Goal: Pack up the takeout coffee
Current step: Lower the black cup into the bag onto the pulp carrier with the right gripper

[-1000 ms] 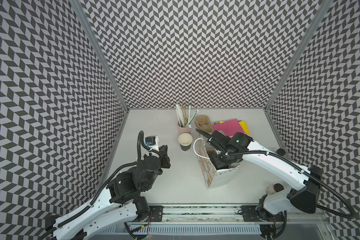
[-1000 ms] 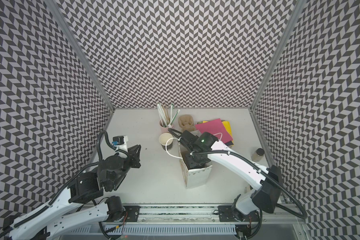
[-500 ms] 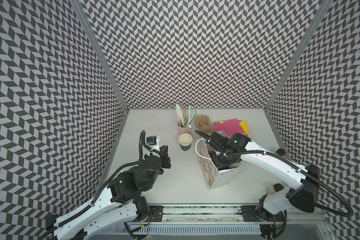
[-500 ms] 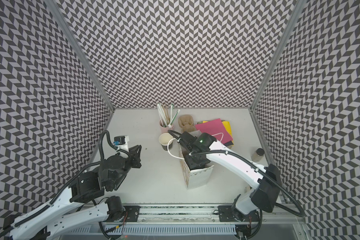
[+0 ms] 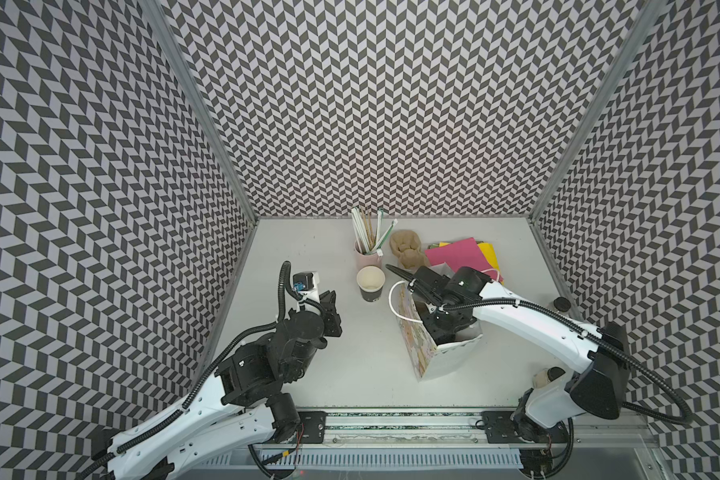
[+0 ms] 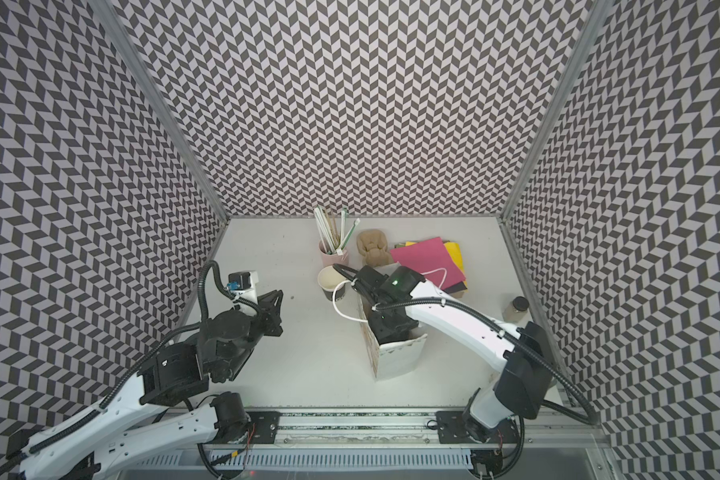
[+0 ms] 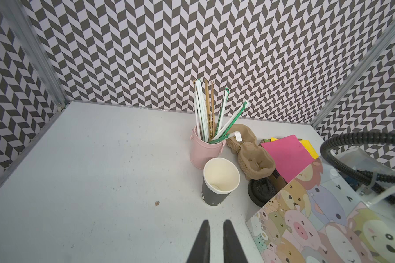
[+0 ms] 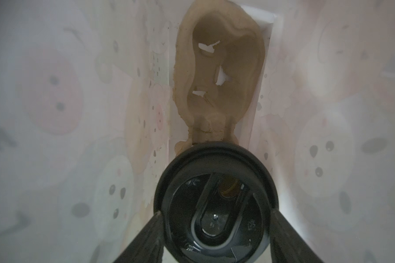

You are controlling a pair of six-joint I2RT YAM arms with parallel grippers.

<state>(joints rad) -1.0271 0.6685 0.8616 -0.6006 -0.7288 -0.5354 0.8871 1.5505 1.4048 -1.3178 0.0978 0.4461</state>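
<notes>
The takeout coffee (image 8: 216,205) shows only in the right wrist view, as a black domed lid seen from above, down inside the cartoon-animal paper bag (image 5: 416,345). My right gripper (image 8: 216,210) is shut on it, with a finger (image 8: 151,232) pressed to each side of the lid. Beyond the cup, a tan pulp cup carrier (image 8: 219,68) lies on the bag's floor. In both top views the right gripper (image 5: 441,328) (image 6: 391,328) reaches down into the bag's open mouth. My left gripper (image 7: 216,222) (image 5: 329,303) hovers over bare table left of the bag, shut and empty.
A lidless dark cup (image 5: 371,282) stands just left of the bag, with a pink pail of straws (image 5: 368,253) and stacked pulp carriers (image 5: 408,249) behind it. Pink and yellow flat bags (image 5: 458,253) lie behind the right arm. Black lids (image 7: 261,191) sit by the bag. A small bottle (image 5: 561,305) stands at the right edge.
The right wrist has eased very slightly to the left at the bag's mouth. The left arm has not moved.
</notes>
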